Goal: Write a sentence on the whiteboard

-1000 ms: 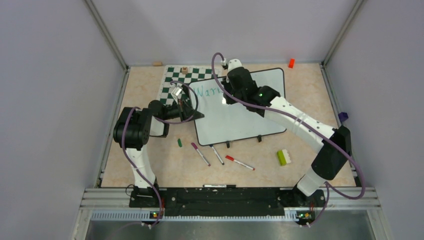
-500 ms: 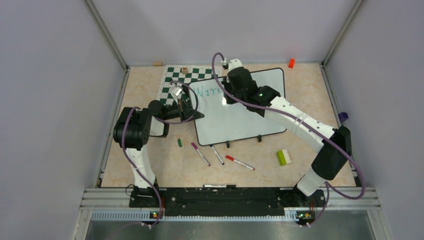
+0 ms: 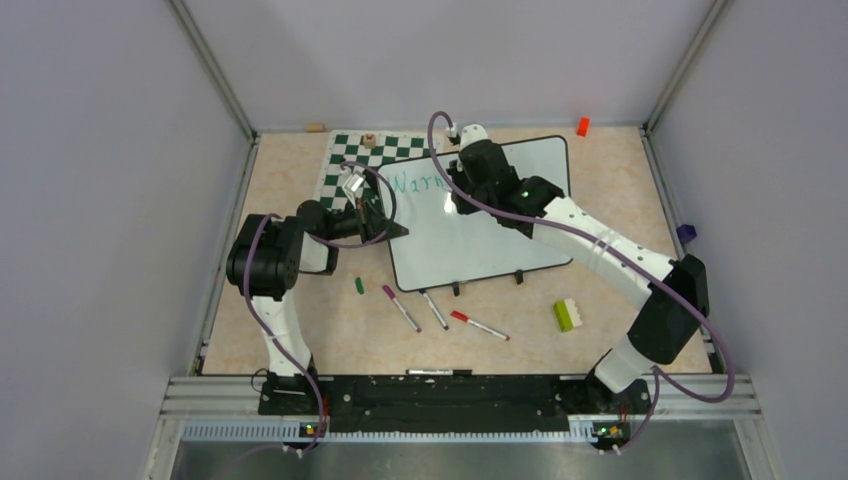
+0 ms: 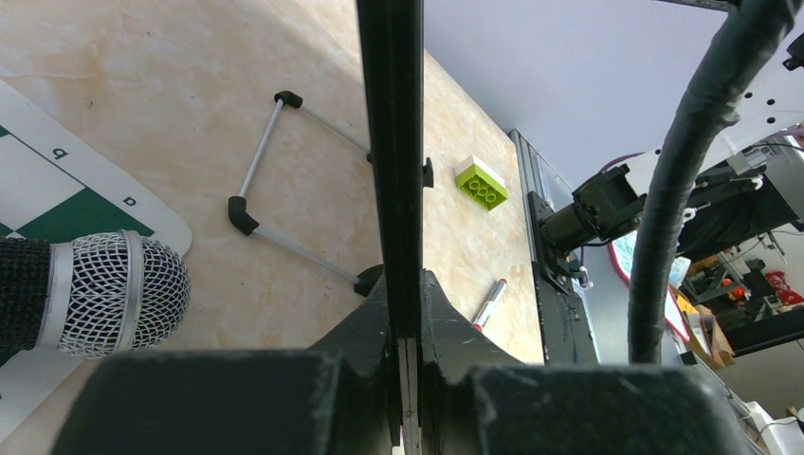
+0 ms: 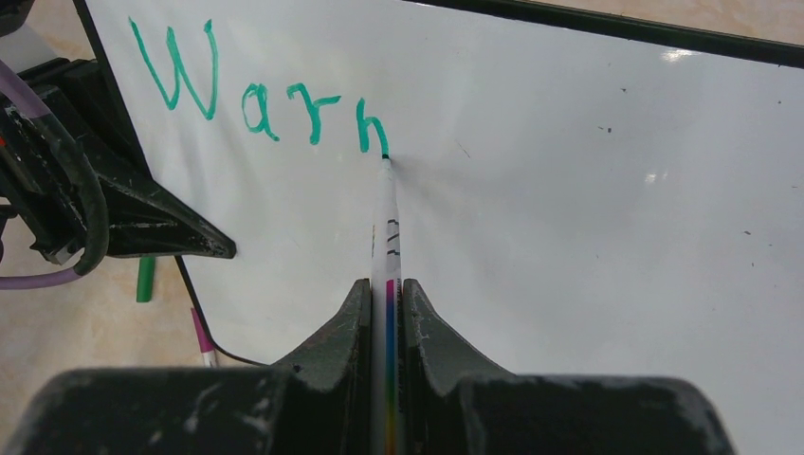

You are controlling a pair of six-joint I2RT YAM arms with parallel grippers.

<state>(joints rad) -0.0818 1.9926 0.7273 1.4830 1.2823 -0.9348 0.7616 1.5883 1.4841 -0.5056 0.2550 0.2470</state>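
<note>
The right end effector (image 5: 387,296), gripping the marker (image 5: 389,223), has added a stroke to the sentence (image 5: 258,106); the left end effector (image 4: 403,299) still clamps the whiteboard (image 4: 389,142).

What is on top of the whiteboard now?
Teal letters reading "Warn", and the tip of a marker held by the right claw. The claw and arm hide the whiteboard surface beneath them.

The whiteboard (image 3: 480,240), glossy white and black-rimmed, sits skewed, its left edge clamped in my left fingers (image 4: 353,346). The sentence (image 5: 258,112) reads "Warn" in teal near its top-left corner.
</note>
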